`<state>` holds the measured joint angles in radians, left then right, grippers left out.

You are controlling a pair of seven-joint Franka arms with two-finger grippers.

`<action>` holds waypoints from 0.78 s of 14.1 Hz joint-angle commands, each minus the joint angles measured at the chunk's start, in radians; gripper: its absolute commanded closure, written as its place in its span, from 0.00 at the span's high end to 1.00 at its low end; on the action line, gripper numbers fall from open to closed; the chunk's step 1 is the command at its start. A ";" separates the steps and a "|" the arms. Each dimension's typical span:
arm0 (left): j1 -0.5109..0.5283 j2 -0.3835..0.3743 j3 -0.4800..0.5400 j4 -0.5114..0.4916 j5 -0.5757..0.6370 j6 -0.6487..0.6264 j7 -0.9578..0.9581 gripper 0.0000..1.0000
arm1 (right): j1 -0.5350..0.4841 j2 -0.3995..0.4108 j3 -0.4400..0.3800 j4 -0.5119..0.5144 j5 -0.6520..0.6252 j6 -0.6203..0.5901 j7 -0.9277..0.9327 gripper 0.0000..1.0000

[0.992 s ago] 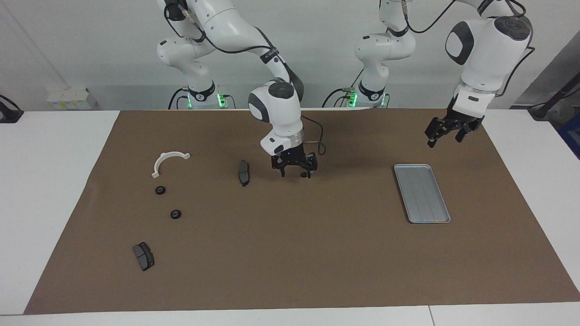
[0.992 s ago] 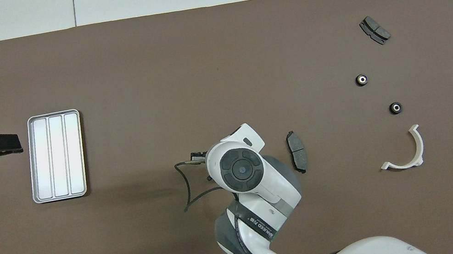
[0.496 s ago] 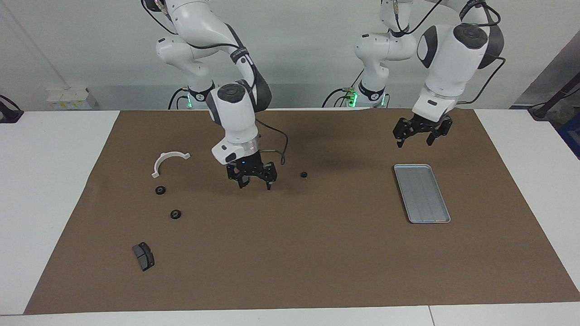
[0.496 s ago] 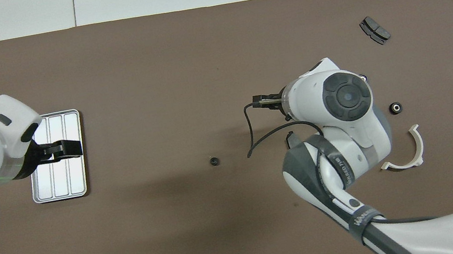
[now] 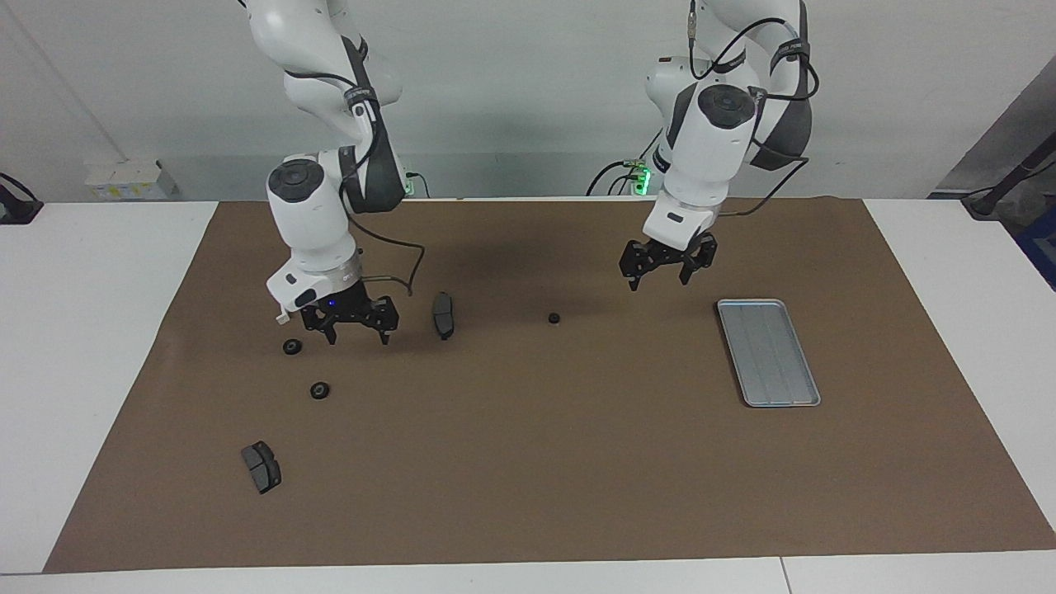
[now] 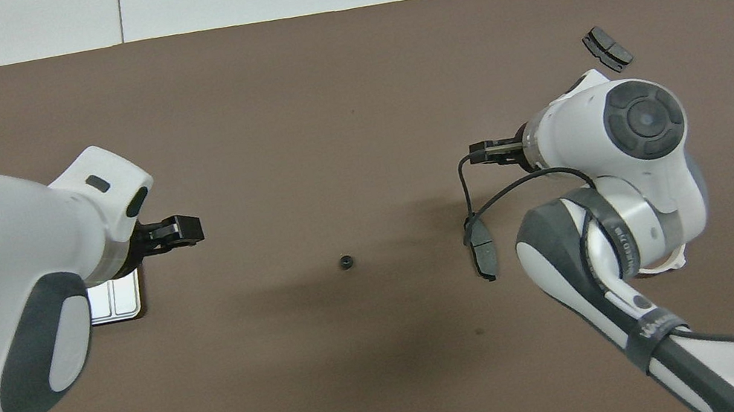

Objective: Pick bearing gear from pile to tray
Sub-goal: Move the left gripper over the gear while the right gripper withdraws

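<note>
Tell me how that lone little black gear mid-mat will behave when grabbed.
The lone gear is small and round, lying flat on the mat: probably stiff and light. Tipped on edge, it could roll. Being so low, it may slip from wide fingers.

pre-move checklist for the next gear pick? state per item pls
1. Lone gear mid-mat uncovered: ok.
2. Left gripper raised over mat between that gear and the tray, jaws open, empty: ok.
3. Right gripper raised over the pile, jaws open, empty: ok.
4. Tray floor free of parts: ok in the facing view; mostly hidden by the left arm from overhead.
5. Second pile gear uncovered: ok.
6. Brake pad apart from the lone gear: ok.
</note>
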<state>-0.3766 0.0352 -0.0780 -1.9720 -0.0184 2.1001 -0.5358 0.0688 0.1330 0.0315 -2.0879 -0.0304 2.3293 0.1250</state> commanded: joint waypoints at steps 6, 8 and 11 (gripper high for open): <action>-0.211 0.239 0.021 0.059 -0.002 0.211 -0.194 1.00 | -0.213 0.003 0.016 -0.080 0.009 0.018 -0.356 1.00; -0.220 0.258 0.018 0.052 0.000 0.228 -0.199 1.00 | -0.230 0.025 0.016 -0.080 0.010 0.045 -0.383 1.00; -0.225 0.302 0.018 0.041 0.002 0.290 -0.197 1.00 | -0.230 0.062 0.016 -0.090 0.010 0.097 -0.383 1.00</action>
<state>-0.5905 0.3130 -0.0755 -1.9421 -0.0199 2.3621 -0.7284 -0.1478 0.1759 0.0330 -2.1623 -0.0297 2.3794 -0.2326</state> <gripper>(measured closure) 0.000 0.000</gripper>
